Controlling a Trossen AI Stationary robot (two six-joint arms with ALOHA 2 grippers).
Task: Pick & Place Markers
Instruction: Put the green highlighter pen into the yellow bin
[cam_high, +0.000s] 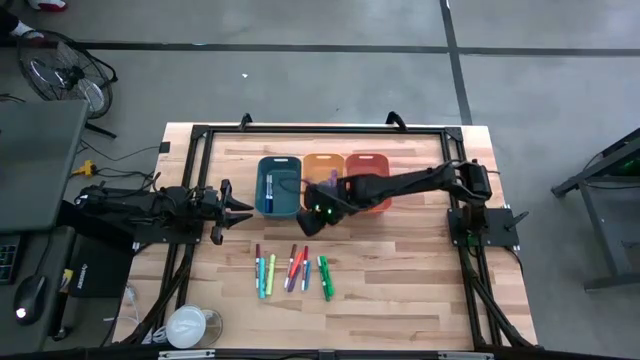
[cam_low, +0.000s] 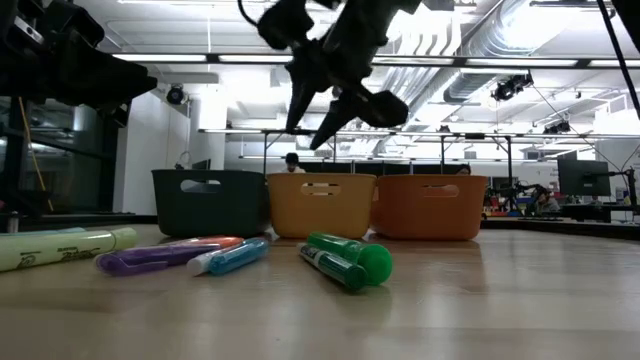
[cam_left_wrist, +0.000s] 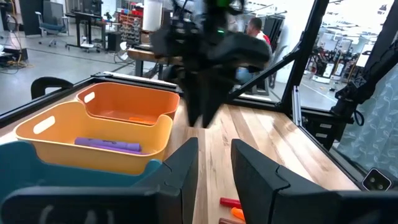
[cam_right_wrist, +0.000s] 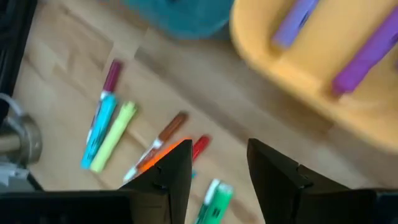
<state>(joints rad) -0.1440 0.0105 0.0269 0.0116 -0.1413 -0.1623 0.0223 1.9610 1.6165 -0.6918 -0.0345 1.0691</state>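
Several markers lie in a loose row on the wooden table near its front: yellow-green (cam_low: 70, 248), purple (cam_low: 160, 255), blue (cam_low: 235, 257) and green (cam_low: 345, 260). Two purple markers (cam_right_wrist: 367, 50) lie in the yellow-orange bin (cam_high: 322, 168), an orange one (cam_left_wrist: 140, 118) in the orange bin (cam_high: 368, 178), and a blue one (cam_high: 269, 186) in the teal bin (cam_high: 278, 186). My right gripper (cam_right_wrist: 217, 165) hangs open and empty, slanting down, above the table just in front of the teal and yellow-orange bins. My left gripper (cam_left_wrist: 214, 168) waits level at the table's left, open and empty.
The three bins stand side by side at the table's far middle. A black frame (cam_high: 200, 135) runs around the table. A white roll (cam_high: 185, 325) sits at the near left corner. Bare wood lies to the right of the markers. People show in the room behind.
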